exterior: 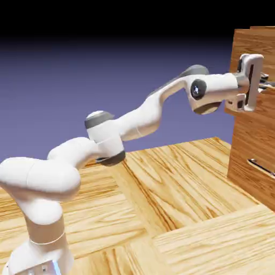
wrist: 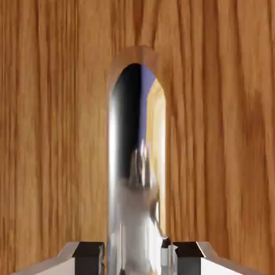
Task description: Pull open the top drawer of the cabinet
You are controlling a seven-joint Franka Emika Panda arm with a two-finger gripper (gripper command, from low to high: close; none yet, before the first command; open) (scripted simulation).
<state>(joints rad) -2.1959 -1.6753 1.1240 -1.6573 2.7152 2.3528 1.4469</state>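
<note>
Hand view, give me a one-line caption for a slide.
The tool shut on the shiny metal handle of the top drawer, wood grain filling the frame.

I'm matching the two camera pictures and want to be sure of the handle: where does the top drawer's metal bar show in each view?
Exterior view: the handle is at the right edge, near the top, mostly hidden behind the gripper.
Hand view: the handle is the shiny bar running up the middle, between the two fingertips at the bottom edge.
Shared landmark: the top drawer, the reddish wood behind the bar.
</note>
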